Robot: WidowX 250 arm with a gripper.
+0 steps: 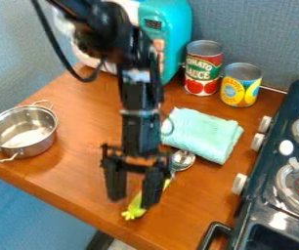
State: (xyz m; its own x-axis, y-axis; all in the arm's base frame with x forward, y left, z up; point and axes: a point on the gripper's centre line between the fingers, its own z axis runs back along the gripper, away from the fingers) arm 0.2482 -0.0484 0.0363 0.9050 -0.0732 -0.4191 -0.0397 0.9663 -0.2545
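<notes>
Camera view shows the spread hand (pixel 134 199) over a silver spoon (pixel 183 159) with yellow-green handle.

And there's open bench (pixel 80 161) between pot (pixel 23 129) and claw (pixel 133 199), but towel (pixel 204 134), cans (pixel 203 68) and stove (pixel 271 163) crowd the other side!

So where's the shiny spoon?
In the camera view, the spoon's bowl is just right of the fingers, by the lower edge of the folded green cloth.

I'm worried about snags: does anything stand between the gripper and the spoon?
Nothing visible does: the gripper hangs over the spoon, and the folded towel lies beside the spoon, not between them.
</notes>
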